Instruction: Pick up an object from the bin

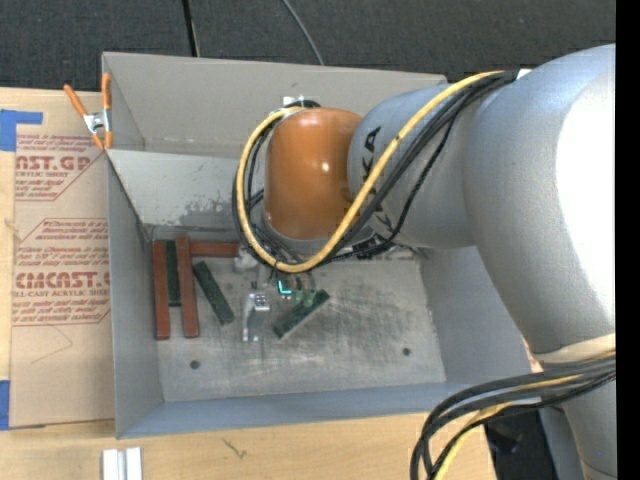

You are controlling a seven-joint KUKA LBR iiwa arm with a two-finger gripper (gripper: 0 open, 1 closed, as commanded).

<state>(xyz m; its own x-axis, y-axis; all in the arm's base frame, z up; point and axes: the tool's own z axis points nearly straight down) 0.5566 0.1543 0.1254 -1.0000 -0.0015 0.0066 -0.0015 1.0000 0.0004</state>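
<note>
big silver-grey arm [530,168], smooth rounded links with a matte sheen. black lettering [367,154] on the link next to the wrist, partly hidden by cabling. glossy orange cover [310,173], dome shaped, sits at the wrist. yellow and black cables [345,223] run along the arm and loop round the cover's lower edge. more black and yellow cables [480,408] curve at the lower right. end effector [256,323] below the cover is small, silvery metal, with a tiny green light [284,290] by its base.
</note>
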